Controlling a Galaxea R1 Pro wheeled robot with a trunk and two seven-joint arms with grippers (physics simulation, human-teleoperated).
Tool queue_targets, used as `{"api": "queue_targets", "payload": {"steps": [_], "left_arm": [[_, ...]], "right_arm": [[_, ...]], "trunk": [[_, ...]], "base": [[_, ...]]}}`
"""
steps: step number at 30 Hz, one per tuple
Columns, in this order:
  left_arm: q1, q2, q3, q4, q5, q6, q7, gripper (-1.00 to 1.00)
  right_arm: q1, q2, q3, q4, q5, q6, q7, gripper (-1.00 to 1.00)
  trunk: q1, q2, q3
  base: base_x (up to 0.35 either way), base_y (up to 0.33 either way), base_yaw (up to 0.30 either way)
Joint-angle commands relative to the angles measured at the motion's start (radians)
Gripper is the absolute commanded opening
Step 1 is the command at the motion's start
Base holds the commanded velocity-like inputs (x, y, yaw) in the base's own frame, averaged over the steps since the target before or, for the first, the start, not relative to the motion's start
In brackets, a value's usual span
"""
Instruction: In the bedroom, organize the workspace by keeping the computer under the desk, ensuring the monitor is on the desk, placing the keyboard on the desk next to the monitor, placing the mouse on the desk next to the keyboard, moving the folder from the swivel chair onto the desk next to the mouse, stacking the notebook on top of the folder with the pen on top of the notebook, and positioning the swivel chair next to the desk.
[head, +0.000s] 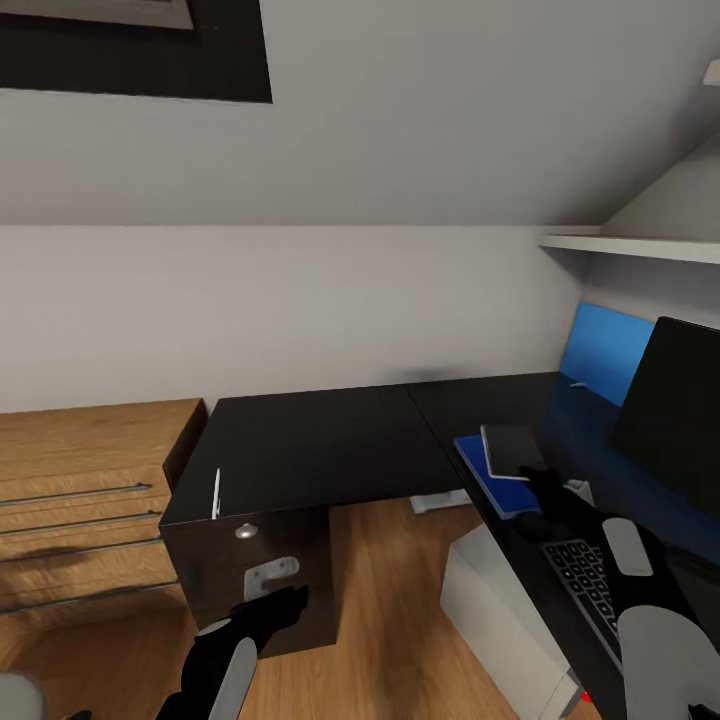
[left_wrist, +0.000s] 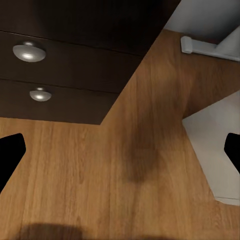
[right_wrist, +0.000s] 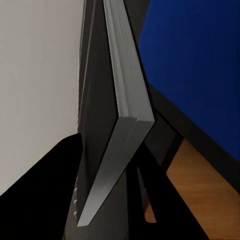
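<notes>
Left gripper (head: 268, 607): my black fingers spread apart, nothing between them, low over glossy wood-plank floor (left_wrist: 100, 175) by the drawer unit (left_wrist: 65, 65) with its round metal knobs.
Right gripper (head: 548, 487): I have it clamped on the near edge of the notebook (head: 512, 449).
Computer (head: 500, 610): boxy pale grey case on the floor under the desk's right wing.
Keyboard (head: 580, 580): slim, small dark keys, near my right forearm on the desk's front edge.
Notebook: thin dark grey slab, pale page edge, lying partly over the folder (head: 484, 472).
Folder: flat bright blue rectangle at the desk's inner edge.
Pen (head: 216, 492): thin white stick near the left edge of the desk (head: 320, 440).
Monitor (head: 668, 415): flat black panel along the right wing.
</notes>
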Motion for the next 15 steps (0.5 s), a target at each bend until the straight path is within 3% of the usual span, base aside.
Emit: {"api": "queue_targets", "payload": {"steps": [1,15], "left_arm": [[-0.001,0.0,-0.001,-0.001,0.011,0.003,0.009,1.0],[-0.001,0.0,-0.001,-0.001,0.01,0.001,0.009,1.0]], "right_arm": [[-0.001,0.0,-0.004,0.002,0.003,0.006,0.004,-1.0],[-0.001,0.0,-0.004,0.01,0.003,0.006,0.004,-1.0]], "trunk": [[0.0,-0.001,-0.001],[0.0,-0.001,-0.001]], "base": [[0.0,0.0,-0.001],[0.018,-0.004,0.0]]}}
